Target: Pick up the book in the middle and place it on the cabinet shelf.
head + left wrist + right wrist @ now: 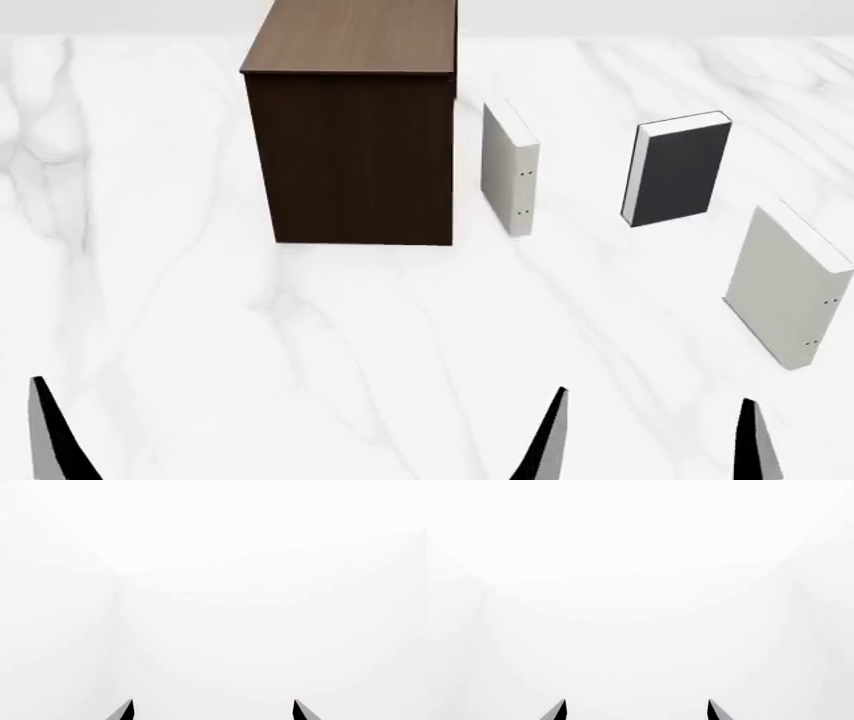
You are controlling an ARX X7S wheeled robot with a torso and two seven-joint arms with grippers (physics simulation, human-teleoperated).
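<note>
The dark grey book (678, 170) stands upright, long axis vertical, on the marble bench (334, 340) at about one o'clock, between two cream books, right of the cabinet shelf (354, 130). The right tool (654, 435) is nearer; both it and the left tool (213, 710) gape, empty.

Upright charcoal book (681, 170) right of brown cabinet (358, 130)
</note>
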